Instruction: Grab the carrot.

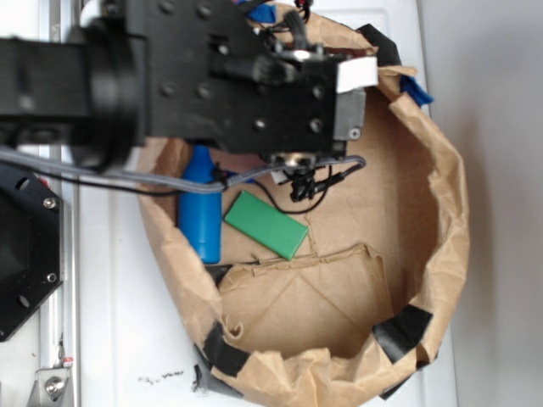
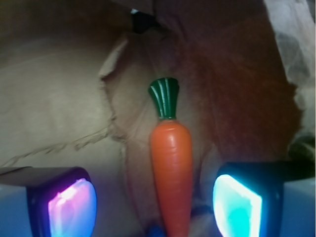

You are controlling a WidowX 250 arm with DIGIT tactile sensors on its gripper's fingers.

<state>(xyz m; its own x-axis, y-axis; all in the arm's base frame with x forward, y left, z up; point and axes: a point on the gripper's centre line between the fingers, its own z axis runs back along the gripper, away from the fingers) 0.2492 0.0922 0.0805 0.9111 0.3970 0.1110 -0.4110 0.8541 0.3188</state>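
- A brown paper bag (image 1: 441, 212), opened wide with its rim rolled and crumpled, is lying on a white bench (image 1: 119, 322).
- Strips of black tape (image 1: 403, 331) are clinging to the bag's rim at several spots.
- A blue plastic bottle (image 1: 199, 212) is lying inside the bag against its left wall.
- A flat green rectangular block (image 1: 265, 224) is resting on the bag's floor just beside the bottle, slightly tilted.
- A loose paper flap (image 1: 305, 297) is folding up from the bag's floor, near the block.
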